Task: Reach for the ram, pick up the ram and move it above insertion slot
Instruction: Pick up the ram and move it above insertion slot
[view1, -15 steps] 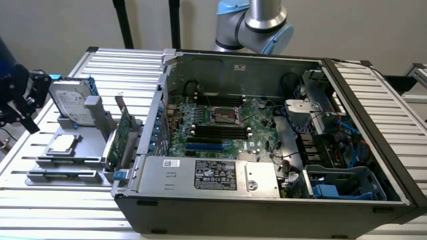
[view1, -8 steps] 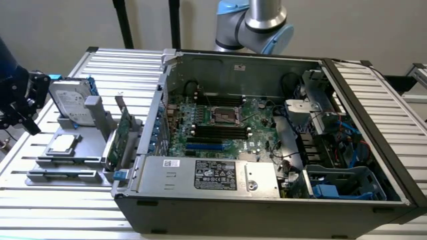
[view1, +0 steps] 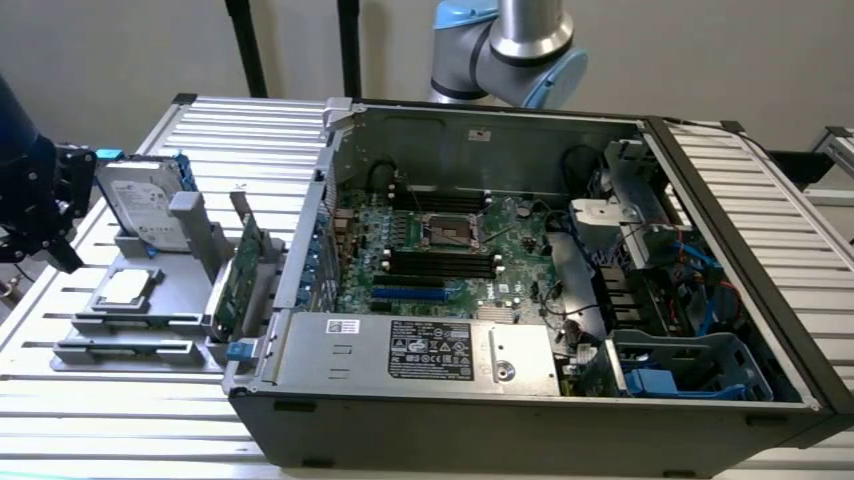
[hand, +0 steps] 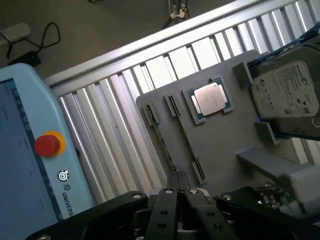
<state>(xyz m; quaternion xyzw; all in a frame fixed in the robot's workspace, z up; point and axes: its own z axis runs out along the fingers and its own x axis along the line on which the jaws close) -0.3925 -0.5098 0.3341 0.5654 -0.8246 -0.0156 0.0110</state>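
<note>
The ram (hand: 164, 145), a thin green stick seen edge-on, stands in clips along the outer edge of a grey fixture (hand: 225, 140). In the exterior view the ram (view1: 123, 348) sits in the fixture's front row, at the exterior view's left. My gripper (hand: 178, 182) hangs above the ram's end, apart from it. Its fingers (hand: 167, 200) stand close together with nothing between them. In the exterior view the gripper (view1: 54, 250) is at the left edge, above the fixture. The insertion slots (view1: 441, 262), long black parallel sockets, lie on the motherboard inside the open computer case (view1: 400, 400).
A hard drive (view1: 140, 200), a processor chip (hand: 210, 97) and a taller green card with a blue tab (view1: 244, 285) share the fixture. A short blue slot (view1: 407, 294) lies beside the black sockets. A teach pendant with a red button (hand: 48, 145) lies off the slatted table.
</note>
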